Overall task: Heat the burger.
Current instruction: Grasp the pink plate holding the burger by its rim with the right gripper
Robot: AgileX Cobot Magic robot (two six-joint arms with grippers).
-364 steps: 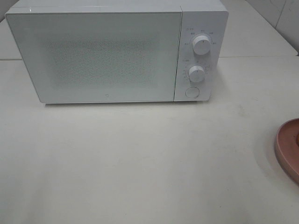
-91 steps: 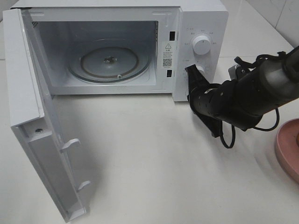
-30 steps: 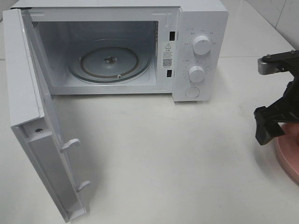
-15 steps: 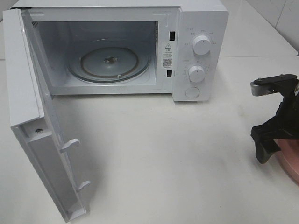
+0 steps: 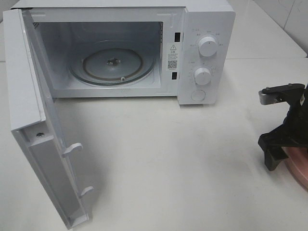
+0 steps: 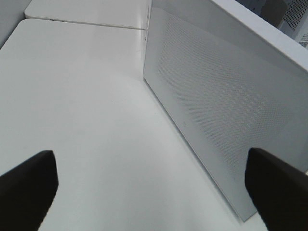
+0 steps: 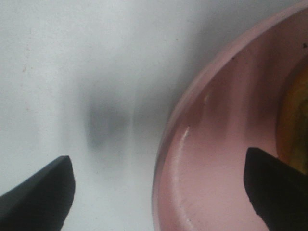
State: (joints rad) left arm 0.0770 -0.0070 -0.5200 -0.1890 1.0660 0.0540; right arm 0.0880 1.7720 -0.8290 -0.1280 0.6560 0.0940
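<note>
Access is being kept clear for loading: the microwave (image 5: 202,53) is sitting at the back of the table (image 5: 183,159) with its door (image 5: 33,120) hanging fully open to the left, so the glass turntable (image 5: 113,65) is lying bare and unobstructed from the front. The left gripper (image 6: 151,187) is hovering high outside that door, its fingers spread wide and holding nothing. From its own camera it is facing the door's dotted outer face, which suggests it is waiting there, out of the loading path and perhaps placed to push the door closed afterwards. The right gripper (image 7: 156,192) is working at the far right edge of the table, well apart from the oven, and is hanging over the near rim of the pink plate (image 7: 207,159) with its fingers wide apart and empty. The burger (image 7: 294,115) is sitting on that plate, showing only as a golden sliver at the edge of the right wrist view and falling outside the high view. The spread fingers are probably being held that way to straddle the plate's rim, and the gripper is lined up to close on it.
</note>
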